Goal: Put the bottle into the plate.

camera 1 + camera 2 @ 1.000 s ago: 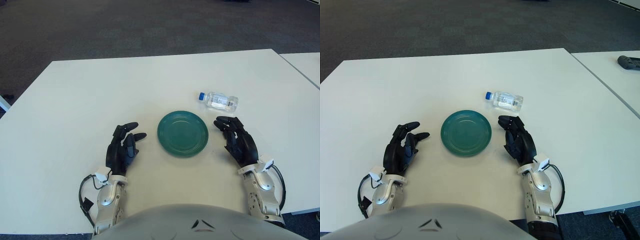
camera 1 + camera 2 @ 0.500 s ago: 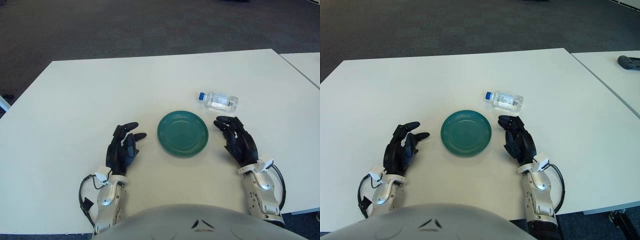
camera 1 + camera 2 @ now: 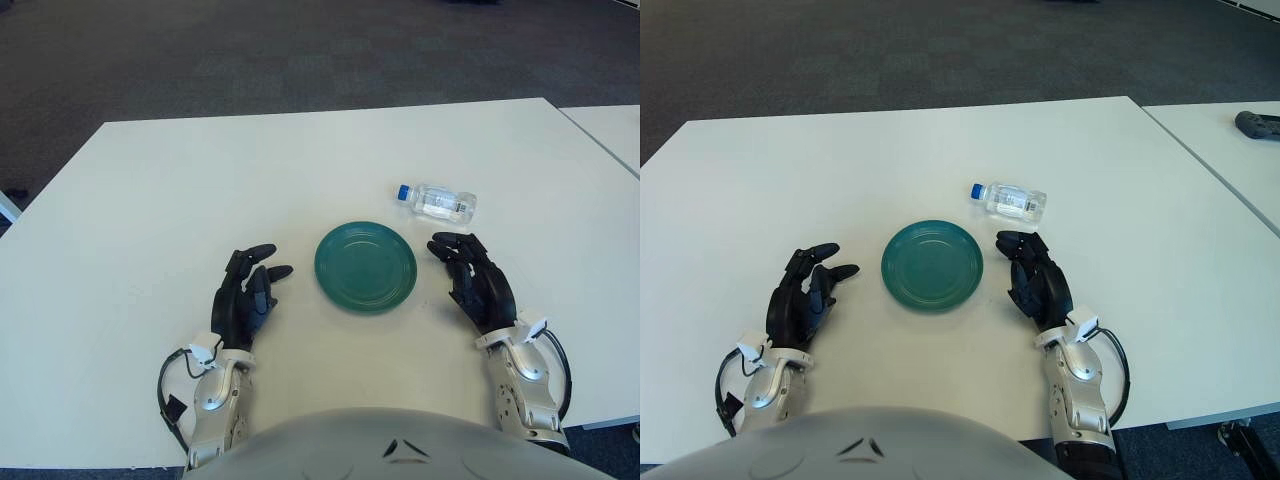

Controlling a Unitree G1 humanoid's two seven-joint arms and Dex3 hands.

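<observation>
A small clear water bottle with a blue cap lies on its side on the white table, cap pointing left. A round green plate sits just in front and to the left of it, with nothing on it. My right hand shows just right of the plate, a little nearer than the bottle, fingers relaxed and holding nothing. My left hand shows left of the plate, fingers loosely spread, also holding nothing.
A second white table stands to the right across a narrow gap, with a dark object on it. Dark carpet lies beyond the far edge.
</observation>
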